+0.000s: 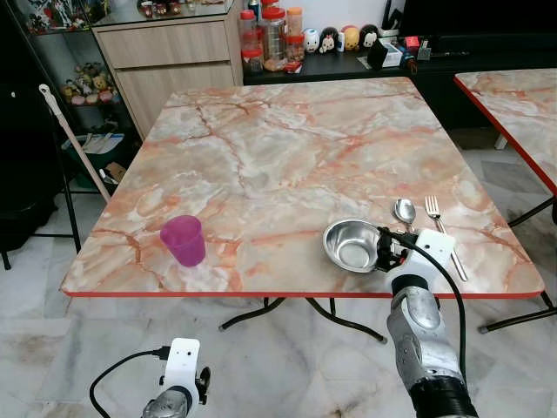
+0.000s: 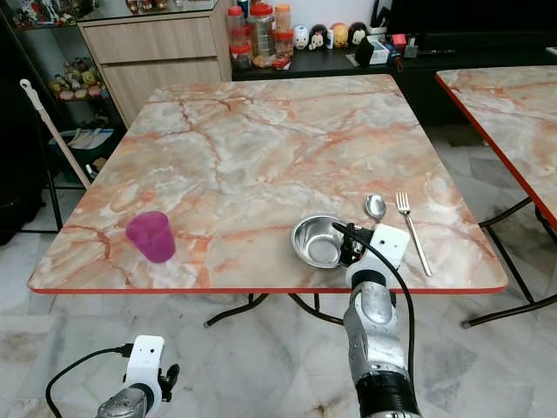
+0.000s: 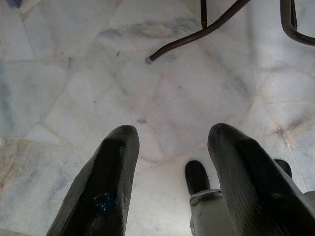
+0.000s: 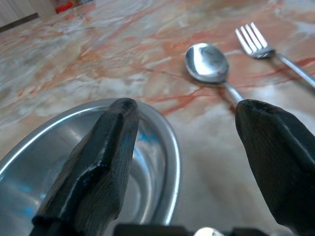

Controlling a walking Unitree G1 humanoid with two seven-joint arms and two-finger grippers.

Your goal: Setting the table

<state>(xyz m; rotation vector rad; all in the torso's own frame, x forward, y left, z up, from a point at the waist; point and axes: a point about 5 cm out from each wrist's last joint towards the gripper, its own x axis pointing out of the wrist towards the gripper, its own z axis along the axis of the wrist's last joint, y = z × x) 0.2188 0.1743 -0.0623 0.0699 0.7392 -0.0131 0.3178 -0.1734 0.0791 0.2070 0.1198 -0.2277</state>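
While right gripper (image 4: 184,162) stands spread at steel bowl's (image 1: 350,244) right rim, one finger over the basin | spoon (image 1: 405,211), fork (image 1: 444,233) just beyond bowl | left gripper (image 3: 172,147) spread, idle over floor | purple cup (image 1: 184,239) left of bowl

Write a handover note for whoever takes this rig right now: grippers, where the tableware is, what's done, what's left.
Right gripper: open, straddling the right rim of the steel bowl near the table's front edge.
Left gripper: open, hanging idle over the floor.
Spoon and fork lie right of the bowl; purple cup stands front left.
Done: tableware is out.
Left: probably releasing or adjusting the bowl, maybe moving the cup closer.
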